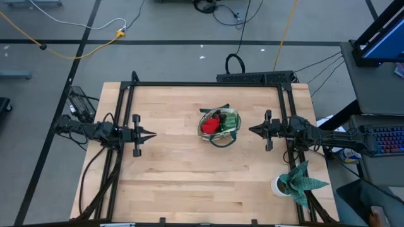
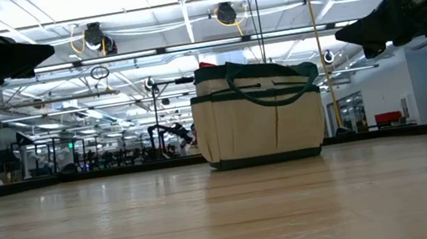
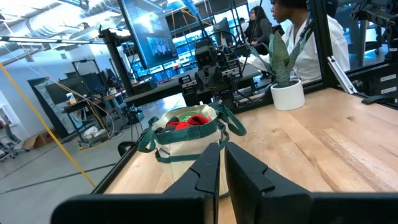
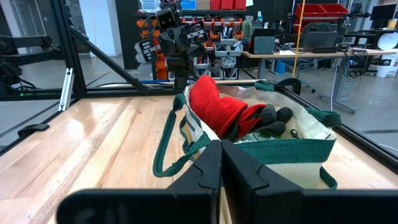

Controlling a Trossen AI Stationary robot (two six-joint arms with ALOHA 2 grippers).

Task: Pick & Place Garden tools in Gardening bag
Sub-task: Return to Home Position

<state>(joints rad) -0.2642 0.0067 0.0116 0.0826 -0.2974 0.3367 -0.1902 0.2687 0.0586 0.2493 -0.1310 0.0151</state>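
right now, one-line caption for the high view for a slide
Gardening bag holding the red glove sits between the left gripper and right gripper, both shut and clear of it.

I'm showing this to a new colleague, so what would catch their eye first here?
The cream-and-green gardening bag in the middle of the table, with a red glove poking out of its top. The left gripper and right gripper flank it, not touching, jaws shut. A spiky potted plant stands at a table corner.
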